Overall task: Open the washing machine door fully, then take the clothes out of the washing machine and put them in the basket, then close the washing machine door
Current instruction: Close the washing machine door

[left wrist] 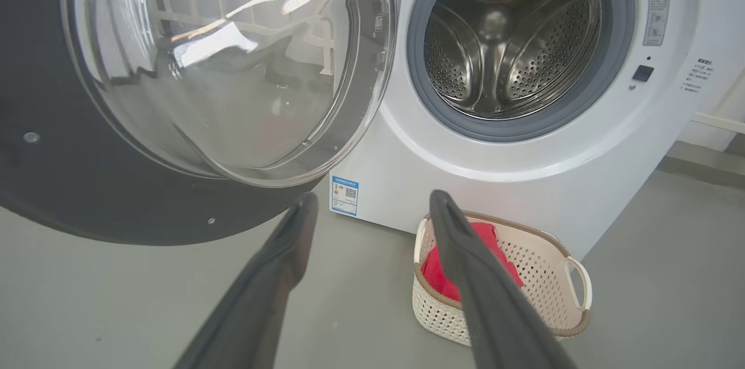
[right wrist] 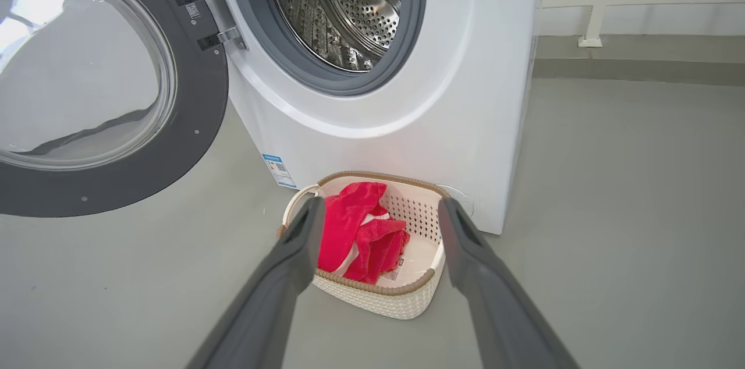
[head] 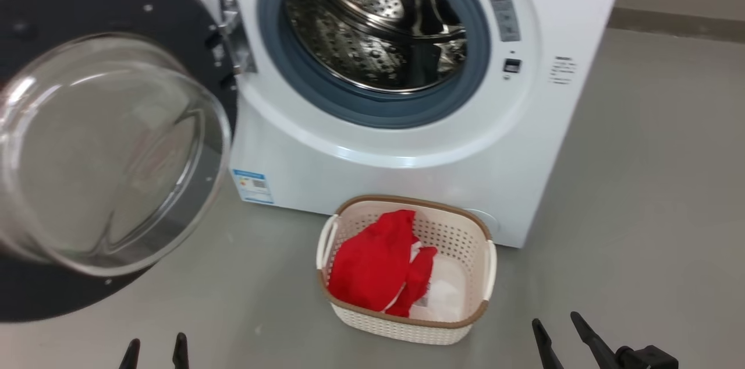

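- Standing swung wide to the left on its metal hinge (head: 233, 31), the large round washing machine door (head: 110, 148), with its glossy black rim and bulging clear glass bowl, hangs clear of the big white box-shaped washing machine (head: 407, 148).
- The bright red, white-striped fabric clothes (head: 372, 264) lie heaped in the left half of the small cream perforated plastic basket (head: 401, 328). The basket sits on the grey floor (head: 640, 183) just in front of the machine's base.
- No red shows in the visible part of the perforated steel drum (head: 378, 25).
- The left jaws and the right jaws are both spread wide and hold nothing. The left arm's long dark fingers (left wrist: 279, 276) point toward the door's lower edge, and the right arm's fingers (right wrist: 279, 281) frame the basket from well back.
- As I read it, the unloading looks done and only the closing is left.
- The door looks rigid and fairly heavy, and it turns on that one hinge, so it wants a push rather than a pinch.
- The glass bowl is smooth, curved and probably slippery — a poor place to press.
- The flat black rim on the side farthest from the hinge should give the best leverage — and the latch will likely need a firm last press.
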Robot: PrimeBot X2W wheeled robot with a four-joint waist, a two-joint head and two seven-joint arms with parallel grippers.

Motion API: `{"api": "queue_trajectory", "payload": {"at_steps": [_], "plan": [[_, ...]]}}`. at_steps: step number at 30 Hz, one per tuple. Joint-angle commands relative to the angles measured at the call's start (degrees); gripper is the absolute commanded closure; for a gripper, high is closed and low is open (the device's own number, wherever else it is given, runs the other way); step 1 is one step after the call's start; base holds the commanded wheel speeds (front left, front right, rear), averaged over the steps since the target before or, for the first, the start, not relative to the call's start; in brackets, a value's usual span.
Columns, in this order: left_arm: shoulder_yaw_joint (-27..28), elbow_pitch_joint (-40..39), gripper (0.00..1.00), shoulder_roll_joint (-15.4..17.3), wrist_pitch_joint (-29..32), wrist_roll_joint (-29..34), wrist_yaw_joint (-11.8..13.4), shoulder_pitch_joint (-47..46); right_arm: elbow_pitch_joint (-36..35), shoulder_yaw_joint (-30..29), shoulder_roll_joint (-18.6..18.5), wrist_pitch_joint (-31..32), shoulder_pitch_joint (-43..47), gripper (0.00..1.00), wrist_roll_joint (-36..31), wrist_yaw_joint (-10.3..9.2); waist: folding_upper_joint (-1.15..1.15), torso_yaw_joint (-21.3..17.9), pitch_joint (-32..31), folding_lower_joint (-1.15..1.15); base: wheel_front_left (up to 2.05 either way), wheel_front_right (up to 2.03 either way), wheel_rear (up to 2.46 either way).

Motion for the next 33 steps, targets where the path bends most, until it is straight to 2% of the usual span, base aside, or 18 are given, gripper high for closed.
{"api": "queue_trajectory", "payload": {"at_steps": [1,7,12,24,31,32,33], "plan": [[1.74,-1.36,0.0,0.33,-0.3,-0.64,0.86,-0.47,-0.9,1.8,-1.03,-0.37,-2.81,0.0,-0.33,0.28,0.0,5.04,-1.22,0.0,0.0,0.0,0.0],[1.35,-1.71,0.0,0.33,-0.3,-0.69,1.85,0.46,-0.3,2.89,-1.09,-0.37,-3.06,0.0,0.24,0.28,0.0,11.07,-2.22,0.0,0.0,0.0,0.0],[2.07,-3.36,0.0,0.33,-0.3,-2.53,3.39,1.24,0.55,5.41,-1.45,-0.37,-5.76,0.0,0.34,0.28,0.0,13.16,-0.73,0.0,0.0,0.0,0.0],[2.45,-6.94,0.0,0.33,-0.3,-6.12,6.23,3.07,3.73,10.49,-2.56,-0.37,-11.29,0.0,1.82,0.28,0.0,14.25,0.47,0.0,0.0,0.0,0.0],[2.28,-7.43,0.0,0.32,-0.31,-6.32,5.94,2.96,4.08,10.82,-2.72,-0.37,-11.54,0.0,2.56,0.28,0.0,13.92,0.1,0.0,0.0,0.0,0.0],[2.34,-7.55,0.68,0.32,-0.31,-6.31,5.56,2.77,4.03,10.64,-2.67,-0.37,-11.35,0.0,2.6,0.28,0.0,13.84,0.01,0.0,0.0,0.0,0.0],[2.55,-7.77,1.0,0.32,-0.31,-6.32,5.19,2.53,3.96,10.46,-2.59,-0.37,-11.1,0.0,2.61,0.28,0.0,13.75,-0.09,0.0,0.0,0.0,0.0]]}}
